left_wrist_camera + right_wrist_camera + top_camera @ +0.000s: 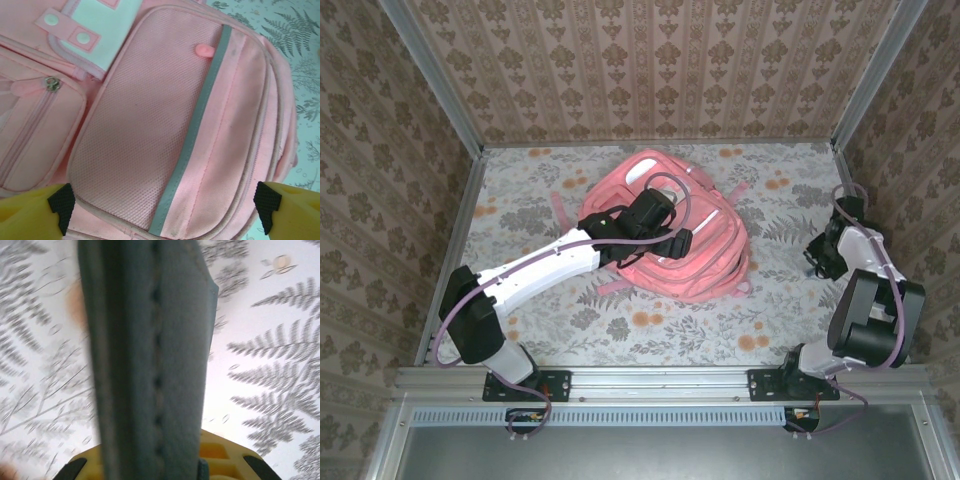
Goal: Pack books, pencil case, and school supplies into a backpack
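Left gripper (163, 206) jaws wide apart, over pink backpack (712, 252) mid-frame in top view. Right gripper (167, 471), right edge of top view, clamped on blurred teal stitched item (150, 340). Fern/floral-print tabletop (660, 322), damask wallpaper walls (650, 70)

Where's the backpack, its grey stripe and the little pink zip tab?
backpack (715, 255), top view, pink front panel.
grey stripe (192, 130), left wrist view, halfway along it.
pink zip tab (204, 49), left wrist view, its rounded middle.
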You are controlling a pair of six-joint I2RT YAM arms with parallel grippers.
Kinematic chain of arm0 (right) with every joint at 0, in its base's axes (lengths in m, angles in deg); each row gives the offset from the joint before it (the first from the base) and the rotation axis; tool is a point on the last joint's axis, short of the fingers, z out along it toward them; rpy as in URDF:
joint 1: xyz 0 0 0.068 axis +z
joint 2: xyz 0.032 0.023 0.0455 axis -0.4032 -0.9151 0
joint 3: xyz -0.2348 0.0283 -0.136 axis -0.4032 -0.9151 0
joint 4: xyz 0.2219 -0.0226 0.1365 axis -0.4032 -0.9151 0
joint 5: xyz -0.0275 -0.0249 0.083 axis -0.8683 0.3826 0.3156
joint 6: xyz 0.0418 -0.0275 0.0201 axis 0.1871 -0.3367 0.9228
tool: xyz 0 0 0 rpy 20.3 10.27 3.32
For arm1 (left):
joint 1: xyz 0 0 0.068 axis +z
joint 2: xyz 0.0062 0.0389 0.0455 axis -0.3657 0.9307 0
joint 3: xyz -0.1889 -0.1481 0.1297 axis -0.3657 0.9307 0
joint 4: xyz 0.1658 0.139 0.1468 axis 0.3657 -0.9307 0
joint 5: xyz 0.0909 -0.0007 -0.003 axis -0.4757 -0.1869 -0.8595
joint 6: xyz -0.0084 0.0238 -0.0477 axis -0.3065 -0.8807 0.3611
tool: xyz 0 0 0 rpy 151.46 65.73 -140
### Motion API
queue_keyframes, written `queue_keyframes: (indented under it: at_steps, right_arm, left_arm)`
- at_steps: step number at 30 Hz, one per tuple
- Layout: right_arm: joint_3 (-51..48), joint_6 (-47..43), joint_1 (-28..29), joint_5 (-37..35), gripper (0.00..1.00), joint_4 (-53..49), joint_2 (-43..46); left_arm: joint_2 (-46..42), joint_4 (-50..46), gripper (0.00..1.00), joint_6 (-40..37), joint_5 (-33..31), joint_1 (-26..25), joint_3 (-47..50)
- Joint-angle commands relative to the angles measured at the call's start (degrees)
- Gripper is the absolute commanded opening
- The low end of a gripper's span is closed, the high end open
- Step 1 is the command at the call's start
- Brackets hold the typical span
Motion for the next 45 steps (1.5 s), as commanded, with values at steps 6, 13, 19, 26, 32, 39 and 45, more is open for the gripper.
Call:
queue_keyframes:
  at_steps: [6,13,19,26,32,39,45]
  right_arm:
    - [1.6,1.6,7.8,5.4,0.09,-2.6,9.6]
    - [-0.2,3.0,11.9,8.2,0.09,-2.8,12.9]
    - [-1.7,3.1,13.2,9.8,0.10,-2.7,15.1]
    - [-1.6,3.3,14.4,14.3,0.10,-0.7,17.2]
    - [-1.9,4.7,18.7,18.5,0.11,4.7,17.6]
    - [-2.2,6.6,23.6,22.5,0.11,11.9,16.4]
    - [-4.4,10.8,29.1,26.8,0.11,20.8,14.1]
  left_arm:
    - [10.5,-2.2,0.72,-11.7,1.2,-2.9,-8.8]
    - [19.4,-4.9,0.64,-19.6,-4.1,-5.3,-17.3]
    - [23.2,-6.1,0.51,-21.5,-5.6,-6.2,-18.8]
    - [23.2,-7.9,0.00,-20.4,-17.0,-6.4,-20.2]
    - [16.6,-7.1,0.00,-19.2,-21.3,-4.6,-21.4]
    - [9.7,-6.3,0.00,-16.9,-20.6,0.1,-23.7]
    - [6.2,-5.0,0.00,-11.0,-11.5,7.8,-25.3]
